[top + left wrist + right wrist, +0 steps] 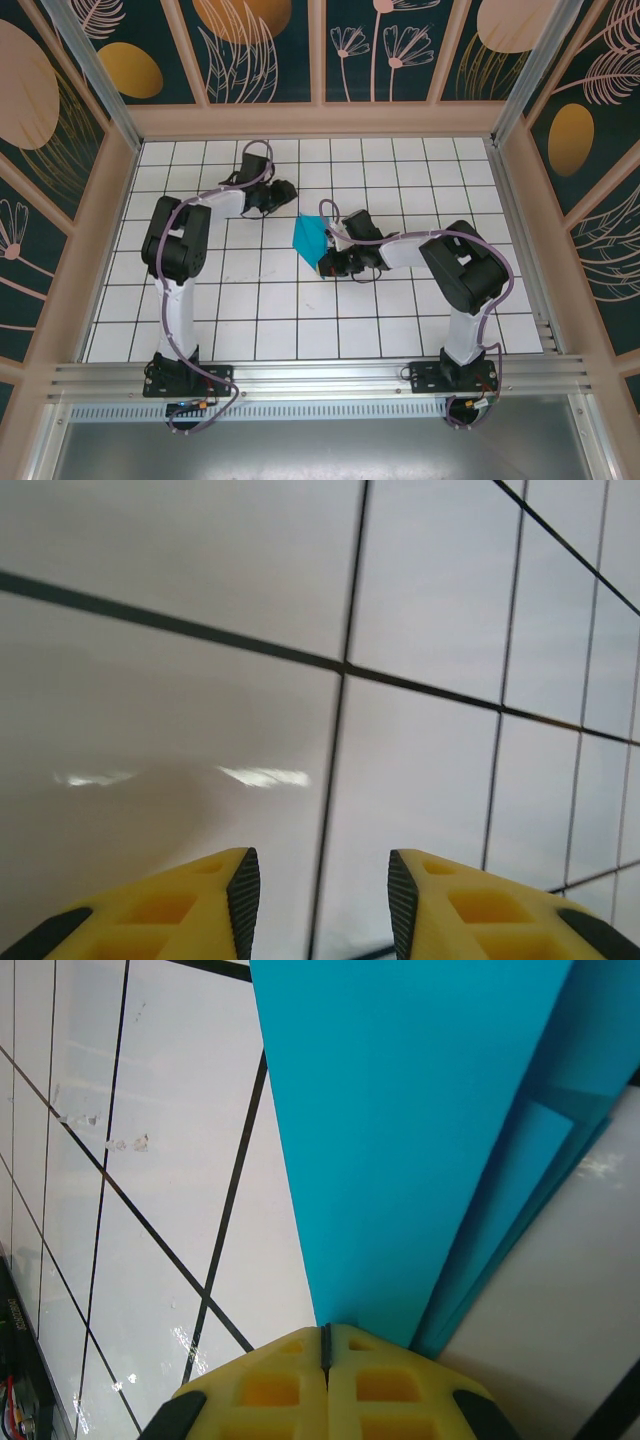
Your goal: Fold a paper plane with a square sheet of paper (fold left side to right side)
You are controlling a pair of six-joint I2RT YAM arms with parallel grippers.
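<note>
The teal sheet of paper (310, 238) is folded into a layered, pointed shape near the middle of the white tiled table, its stacked edges plain in the right wrist view (400, 1110). My right gripper (325, 264) sits at the paper's near end. Its yellow fingers (325, 1345) are shut, with the narrow end of the paper pinched between the tips. My left gripper (283, 192) hovers just up and left of the paper, apart from it. In the left wrist view its jaws (323, 890) stand open over bare tile, with nothing between them.
White grid tiles (260, 300) cover the table. Wooden-framed patterned walls (320, 118) enclose it at the back and both sides. A metal rail (320, 375) carrying both arm bases runs along the near edge.
</note>
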